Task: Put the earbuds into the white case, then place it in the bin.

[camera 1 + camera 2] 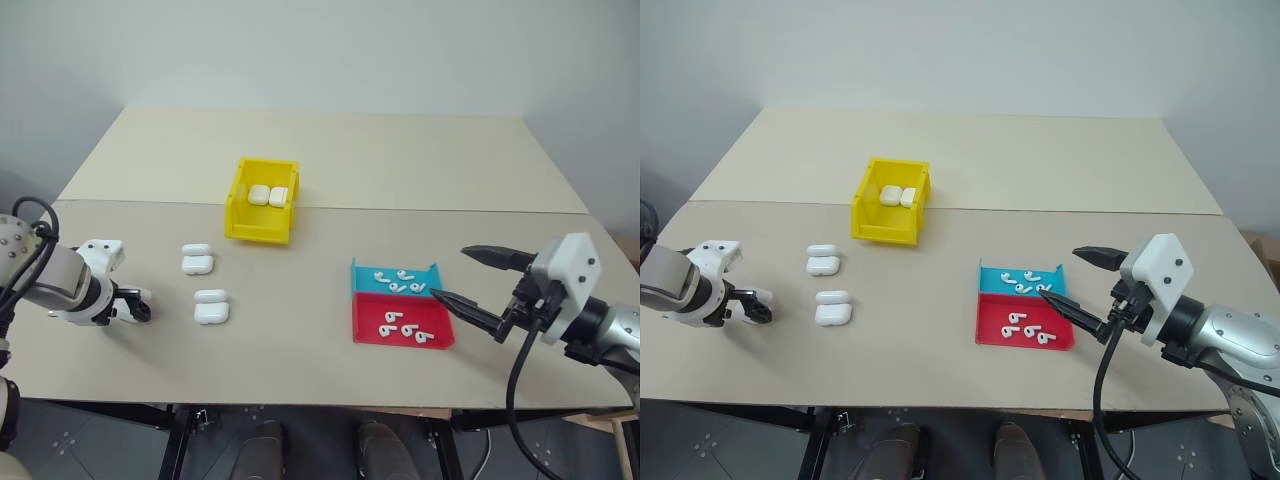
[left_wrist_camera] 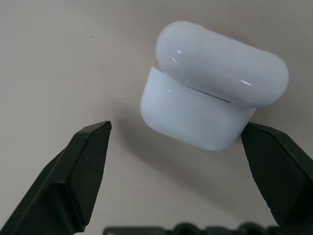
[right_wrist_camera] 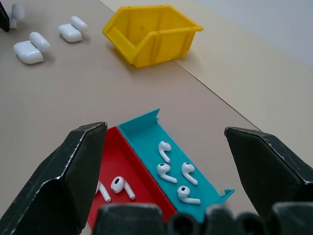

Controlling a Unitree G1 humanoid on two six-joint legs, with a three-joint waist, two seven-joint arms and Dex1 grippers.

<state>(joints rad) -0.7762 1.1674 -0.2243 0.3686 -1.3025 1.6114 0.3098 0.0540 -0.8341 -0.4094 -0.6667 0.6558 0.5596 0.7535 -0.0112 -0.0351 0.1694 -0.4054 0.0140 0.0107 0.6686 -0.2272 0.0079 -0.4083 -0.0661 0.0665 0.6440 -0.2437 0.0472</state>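
Earbuds (image 1: 400,281) lie loose in the teal tray (image 1: 394,279) and the red tray (image 1: 400,322), likely so they are easy to pick, and the right gripper (image 1: 468,277) waits beside them with its fingers spread wide and nothing in them. Over on the other side of the table (image 1: 300,350), the left gripper (image 2: 176,161) points down with its fingers wide apart around a white case (image 2: 212,83), which is shiny, round-edged and has its lid up, likely ready for earbuds. Two more cases already sit in the yellow bin (image 1: 262,200).

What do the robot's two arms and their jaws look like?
Both arms are grey metal with white plastic wrist housings. Each gripper, left and right, ends in two black, tapered jaws. A black cable loops under the right wrist, another beside the left arm.
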